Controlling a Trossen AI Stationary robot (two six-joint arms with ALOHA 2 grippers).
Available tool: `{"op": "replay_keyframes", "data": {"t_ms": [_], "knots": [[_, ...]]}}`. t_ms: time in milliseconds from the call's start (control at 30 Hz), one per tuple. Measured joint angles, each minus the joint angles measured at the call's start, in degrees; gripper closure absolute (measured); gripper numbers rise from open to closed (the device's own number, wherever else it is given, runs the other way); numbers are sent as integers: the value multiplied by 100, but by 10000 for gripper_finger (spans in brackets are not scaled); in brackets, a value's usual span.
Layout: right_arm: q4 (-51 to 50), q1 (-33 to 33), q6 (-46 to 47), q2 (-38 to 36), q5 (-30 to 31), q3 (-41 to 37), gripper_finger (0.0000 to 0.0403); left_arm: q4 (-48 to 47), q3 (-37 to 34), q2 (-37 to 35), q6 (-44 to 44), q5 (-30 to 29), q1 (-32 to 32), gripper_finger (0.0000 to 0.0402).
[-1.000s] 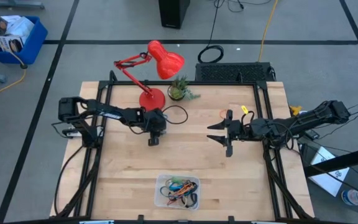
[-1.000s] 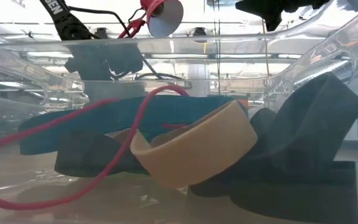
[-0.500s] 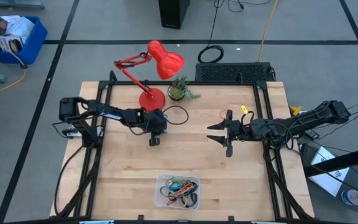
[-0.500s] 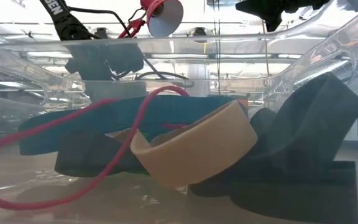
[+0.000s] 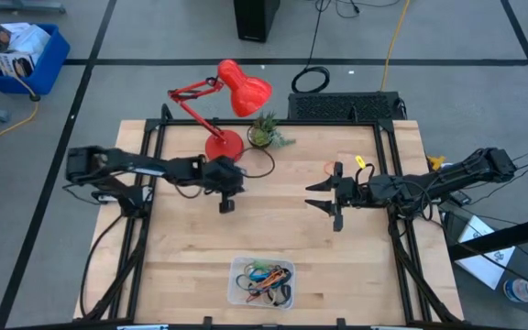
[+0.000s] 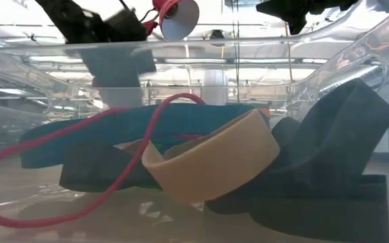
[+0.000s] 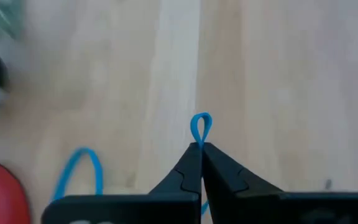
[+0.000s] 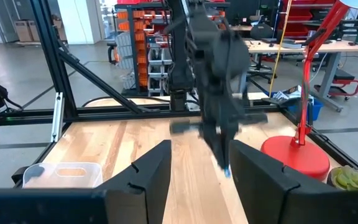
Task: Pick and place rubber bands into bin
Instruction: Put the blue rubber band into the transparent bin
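Left gripper (image 7: 201, 147) reaches mid-table, pinched on a blue band (image 7: 201, 127); right gripper (image 5: 324, 193) waits, fingers apart. Bin (image 5: 238, 271) holds perhaps a dozen bands (image 5: 266, 278).

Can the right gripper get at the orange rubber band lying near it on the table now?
Probably yes. The right gripper is open and holds nothing, and the orange rubber band lies on bare wood just beside it, with nothing between them.
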Motion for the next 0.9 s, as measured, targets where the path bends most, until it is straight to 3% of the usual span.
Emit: {"op": "replay_keyframes", "data": {"t_ms": [500, 667, 900], "knots": [[4, 2, 15, 0, -2, 2, 248, 1216, 10, -2774, -183, 779, -430, 396], [52, 2, 13, 0, -2, 2, 248, 1739, 12, -3119, -258, 1026, -677, 391], [90, 2, 0, 0, -2, 2, 248, 1951, 112, -3040, -310, 1065, -1420, 394]]}}
